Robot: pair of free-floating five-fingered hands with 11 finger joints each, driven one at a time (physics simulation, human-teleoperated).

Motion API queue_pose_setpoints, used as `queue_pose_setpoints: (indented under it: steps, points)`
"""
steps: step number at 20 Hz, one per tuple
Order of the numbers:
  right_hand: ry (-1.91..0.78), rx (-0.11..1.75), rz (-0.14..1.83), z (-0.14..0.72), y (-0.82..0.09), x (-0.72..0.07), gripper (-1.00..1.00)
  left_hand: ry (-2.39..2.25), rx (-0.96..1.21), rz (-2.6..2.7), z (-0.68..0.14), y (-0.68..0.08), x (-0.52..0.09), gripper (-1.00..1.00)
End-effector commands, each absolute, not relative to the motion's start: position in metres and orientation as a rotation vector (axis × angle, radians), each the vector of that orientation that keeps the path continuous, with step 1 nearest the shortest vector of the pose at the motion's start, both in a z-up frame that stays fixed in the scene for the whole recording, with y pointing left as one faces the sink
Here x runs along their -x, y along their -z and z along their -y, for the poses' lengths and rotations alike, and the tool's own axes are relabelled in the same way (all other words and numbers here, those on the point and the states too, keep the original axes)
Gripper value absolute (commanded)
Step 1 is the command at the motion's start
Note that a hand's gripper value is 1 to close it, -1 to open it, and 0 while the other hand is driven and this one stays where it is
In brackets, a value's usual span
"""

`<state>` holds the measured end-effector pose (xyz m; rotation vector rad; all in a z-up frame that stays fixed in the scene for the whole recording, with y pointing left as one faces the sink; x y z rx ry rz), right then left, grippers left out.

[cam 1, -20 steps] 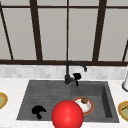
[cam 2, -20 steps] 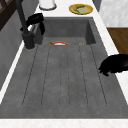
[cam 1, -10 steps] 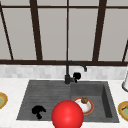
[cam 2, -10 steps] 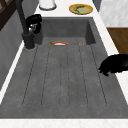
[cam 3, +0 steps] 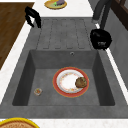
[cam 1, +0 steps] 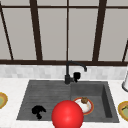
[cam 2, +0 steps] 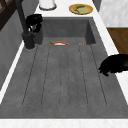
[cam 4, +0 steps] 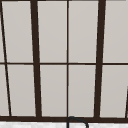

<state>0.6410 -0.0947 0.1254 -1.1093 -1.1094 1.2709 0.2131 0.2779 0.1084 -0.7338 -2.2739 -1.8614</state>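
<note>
My left hand point(cam 1: 37, 111) hovers over the ribbed drainboard point(cam 1: 42, 96) near its front edge, fingers relaxed and hanging down; it is the hand point(cam 3: 32, 16) by the counter edge in the right side view and the hand point(cam 2: 115, 65) in the left side view. My right hand point(cam 1: 76, 75) sits against the black faucet point(cam 1: 68, 72), fingers curled round its handle, seen also as the hand point(cam 3: 100, 38) and the hand point(cam 2: 33, 21). In the basin lies a red-rimmed plate point(cam 3: 56, 82) with a brown food lump point(cam 3: 81, 82). A red ball point(cam 1: 67, 115) fills the lower middle of the front view.
A small round bit point(cam 3: 38, 91) lies on the basin floor. Yellow plates with food stand on the counter at the left point(cam 1: 2, 100) and right point(cam 1: 123, 110). A white container point(cam 1: 125, 82) stands at the back right. A window is behind the sink.
</note>
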Motion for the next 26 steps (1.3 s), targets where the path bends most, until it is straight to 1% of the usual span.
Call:
queue_pose_setpoints:
  steps: [1, 6, 8, 11, 15, 17, 22, 26]
  points:
    - [-1.294, 1.093, 1.072, 0.072, -0.136, -0.657, 1.00, 1.861, 0.734, 2.274, -0.278, -0.108, -0.213, 0.00]
    - [-1.199, 1.139, 1.043, 0.078, -0.134, -0.658, 1.00, 1.861, 0.734, 2.274, -0.278, -0.108, -0.213, 0.00]
    - [-1.230, 1.081, 1.031, 0.077, -0.125, -0.661, 1.00, 1.861, 0.734, 2.274, -0.278, -0.108, -0.213, 0.00]
    - [-1.199, 1.131, 1.055, 0.079, -0.127, -0.665, 1.00, 1.861, 0.734, 2.274, -0.278, -0.108, -0.213, 0.00]
    - [-1.218, 1.108, 1.060, 0.074, -0.125, -0.666, 1.00, 1.861, 0.734, 2.274, -0.278, -0.108, -0.213, 0.00]
    - [-1.244, 1.138, 1.080, 0.073, -0.133, -0.669, 1.00, 1.861, 0.734, 2.274, -0.278, -0.108, -0.213, 0.00]
    - [-1.313, 1.196, 1.013, 0.075, -0.124, -0.656, 1.00, 1.861, 0.734, 2.274, -0.278, -0.108, -0.213, 0.00]
    - [-1.268, 1.265, 1.000, 0.070, -0.122, -0.651, 1.00, 1.861, 0.734, 2.274, -0.278, -0.108, -0.213, 0.00]
